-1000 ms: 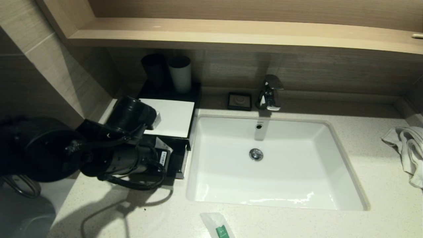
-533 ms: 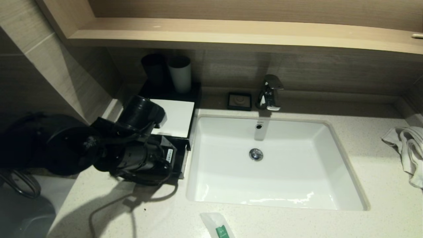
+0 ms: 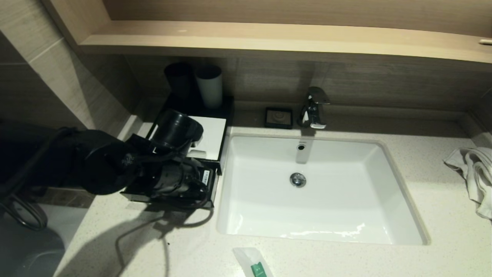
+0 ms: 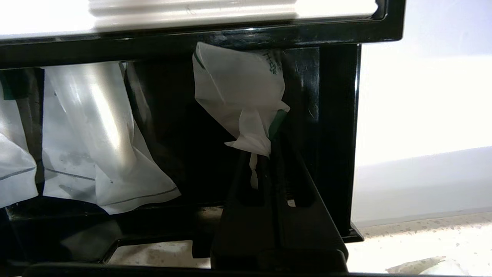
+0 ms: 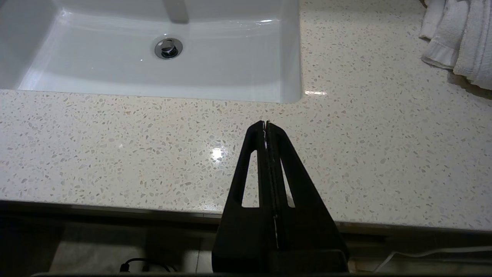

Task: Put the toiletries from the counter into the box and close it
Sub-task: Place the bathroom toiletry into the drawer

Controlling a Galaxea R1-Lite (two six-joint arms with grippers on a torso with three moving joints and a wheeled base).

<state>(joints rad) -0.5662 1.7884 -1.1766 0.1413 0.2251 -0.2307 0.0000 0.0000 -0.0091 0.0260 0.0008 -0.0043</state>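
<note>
The left pincer [image 4: 265,156] is clenched on the crumpled corner of a sachet [image 4: 240,90], holding it in the open drawer of the box [image 3: 209,132]; other sachets [image 4: 115,154] lie beside it. It looks light, limp and slippery, best pinched by an edge. Another sachet [image 3: 254,263] waits on the table [image 3: 442,215]. The right pincer [image 5: 266,127] hangs clenched, empty, parked.

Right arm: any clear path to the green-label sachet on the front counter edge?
Probably yes. The right gripper hangs shut by the counter's front edge, and bare stone lies before it. The sachet lies alone in front of the sink; the left gripper is busy at the box.
</note>
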